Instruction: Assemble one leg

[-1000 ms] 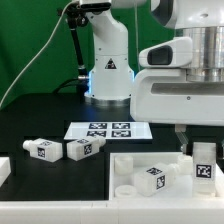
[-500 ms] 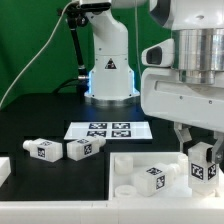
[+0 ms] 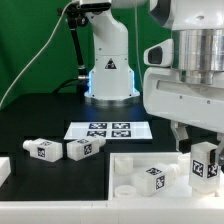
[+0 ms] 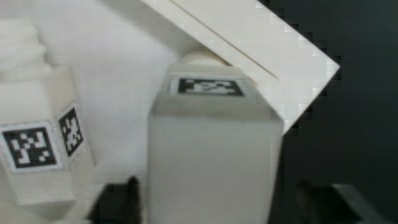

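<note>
The tool point(image 3: 203, 152) is opening and letting go of one leg point(image 3: 206, 168), which stands up at the corner of the big white panel point(image 3: 125, 165), on the exterior view's right. A second leg point(image 3: 153, 178) lies on the panel. Two more legs point(image 3: 42, 149) lie on the black tabletop point(image 3: 30, 120), near the marker board point(image 3: 107, 130).

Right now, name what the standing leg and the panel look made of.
Leg: likely plastic, matte white, smooth uniform faces. Its tag: seemingly a printed sticker, flat black-and-white. Panel: probably the same white plastic, matte, with a moulded raised rim.
</note>
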